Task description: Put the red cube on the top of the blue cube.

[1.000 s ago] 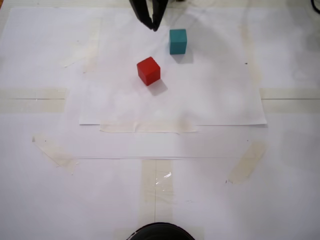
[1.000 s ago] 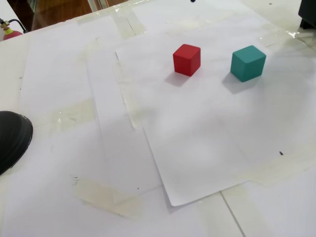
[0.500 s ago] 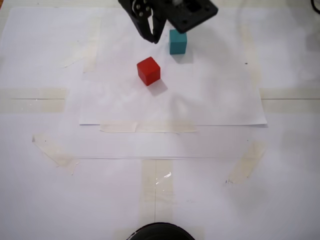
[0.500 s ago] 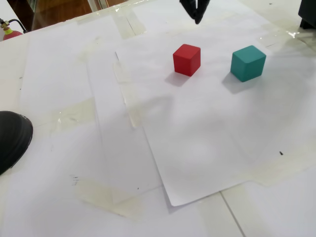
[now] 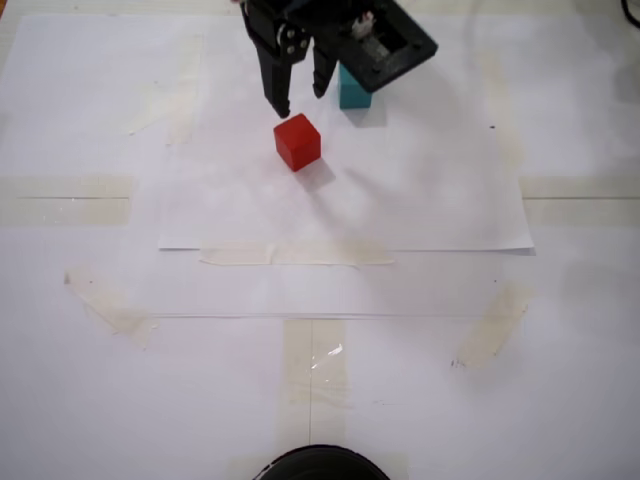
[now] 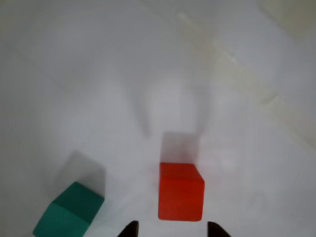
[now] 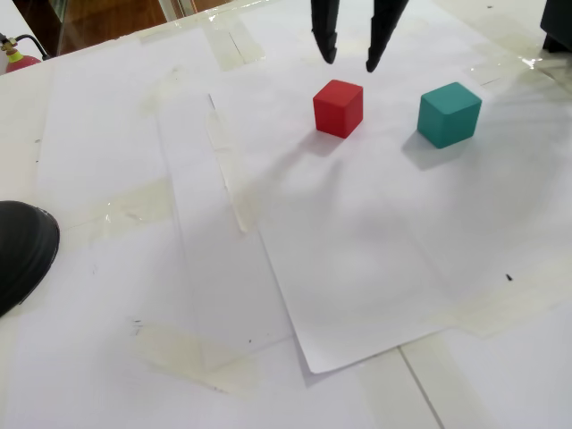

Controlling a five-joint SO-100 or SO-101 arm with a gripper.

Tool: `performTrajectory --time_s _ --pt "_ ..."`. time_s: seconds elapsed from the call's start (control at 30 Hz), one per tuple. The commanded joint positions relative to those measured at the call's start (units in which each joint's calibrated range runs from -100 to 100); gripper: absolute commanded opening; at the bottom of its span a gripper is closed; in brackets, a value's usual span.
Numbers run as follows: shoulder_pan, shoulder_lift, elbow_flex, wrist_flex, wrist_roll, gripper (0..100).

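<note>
The red cube (image 5: 297,141) sits on the white paper; it also shows in the wrist view (image 6: 181,192) and in the other fixed view (image 7: 339,107). The blue (teal) cube (image 5: 354,92) stands apart from it, partly hidden by the arm in one fixed view, and in full sight in the wrist view (image 6: 69,211) and the other fixed view (image 7: 449,113). My gripper (image 5: 300,98) is open and empty, hanging just above the red cube with the jaws spread wider than the cube (image 6: 173,231) (image 7: 349,60). It touches neither cube.
A white paper sheet (image 5: 430,200) is taped to the white table. A black round object (image 5: 320,466) lies at the table's near edge, also in the other fixed view (image 7: 22,250). A dark object (image 7: 559,27) stands at the far corner.
</note>
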Motion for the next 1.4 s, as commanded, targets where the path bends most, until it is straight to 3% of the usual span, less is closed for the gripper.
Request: performTrajectory --time_s 0.0,0.43,1.37 --pt "-0.9 -3.0 1.0 -2.8 -0.7 26" --pt "-0.7 1.9 4.4 -8.1 -0.6 34" --pt "-1.4 8.7 8.3 -15.6 -0.8 32"
